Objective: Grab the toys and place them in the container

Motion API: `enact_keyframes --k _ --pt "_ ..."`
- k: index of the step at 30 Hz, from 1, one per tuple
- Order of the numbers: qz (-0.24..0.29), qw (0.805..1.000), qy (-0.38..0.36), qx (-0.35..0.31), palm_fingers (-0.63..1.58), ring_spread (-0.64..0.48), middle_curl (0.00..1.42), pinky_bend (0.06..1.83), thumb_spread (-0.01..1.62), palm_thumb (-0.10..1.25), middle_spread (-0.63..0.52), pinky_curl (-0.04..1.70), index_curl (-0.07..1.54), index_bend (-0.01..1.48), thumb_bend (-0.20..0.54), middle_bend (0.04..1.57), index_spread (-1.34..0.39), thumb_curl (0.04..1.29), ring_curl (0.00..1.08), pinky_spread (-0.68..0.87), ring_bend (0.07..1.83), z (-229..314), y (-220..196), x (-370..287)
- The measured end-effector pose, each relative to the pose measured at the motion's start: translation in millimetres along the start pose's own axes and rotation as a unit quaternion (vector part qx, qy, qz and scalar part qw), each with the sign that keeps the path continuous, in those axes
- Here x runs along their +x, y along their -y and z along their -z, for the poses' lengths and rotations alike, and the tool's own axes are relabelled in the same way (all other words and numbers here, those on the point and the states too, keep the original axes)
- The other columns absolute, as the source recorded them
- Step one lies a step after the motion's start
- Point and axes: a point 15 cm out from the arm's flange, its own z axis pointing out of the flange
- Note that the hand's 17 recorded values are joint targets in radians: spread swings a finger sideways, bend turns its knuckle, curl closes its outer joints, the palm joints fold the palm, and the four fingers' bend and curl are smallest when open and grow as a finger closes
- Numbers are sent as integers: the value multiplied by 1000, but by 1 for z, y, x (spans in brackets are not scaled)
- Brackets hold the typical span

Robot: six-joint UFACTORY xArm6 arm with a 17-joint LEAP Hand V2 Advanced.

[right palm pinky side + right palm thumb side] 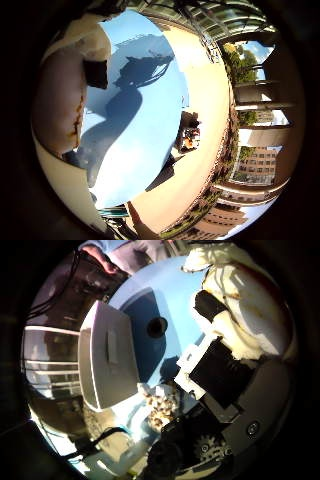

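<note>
A soft white part of my hand with cream and orange patches fills much of the thumb side view, close to my palm. My hand (pixel 215 370) holds no toy. The little finger side view also shows the hand's soft white part, with a black finger part by it. The white container (pixel 105 350) stands on the light blue table (pixel 165 300), away from the hand. A small speckled brown and white thing (pixel 158 405) lies by the container's corner.
A small black round thing (pixel 155 327) lies on the table beside the container. The little finger side view shows the hand's shadow on the blue table (pixel 140 120), a small dark and orange thing (pixel 190 135) at the table's edge, tan ground and buildings beyond.
</note>
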Motion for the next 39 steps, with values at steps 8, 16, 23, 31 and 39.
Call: enact_keyframes --k 8,16,23,31,39 --pt "58 996 32 54 932 -91 940 1475 1076 969 -182 847 786 805 -15 1234 -622 644 735 202 1460 98 8 -91" --pt "141 984 86 70 857 -102 987 1532 1088 956 -180 888 965 812 -15 1292 -665 690 770 161 1521 139 21 -242" --pt "166 976 133 42 825 -109 1003 1560 1096 938 -175 911 1095 787 -19 1332 -691 717 783 142 1545 91 44 -345" --pt "153 974 168 1 813 -54 934 1468 1132 779 -143 879 1140 716 -52 1263 -688 660 731 172 1466 12 61 -389" --pt "168 970 172 -39 -160 197 551 1174 1151 665 -40 695 818 313 -36 461 -546 551 451 360 855 -6 45 -363"
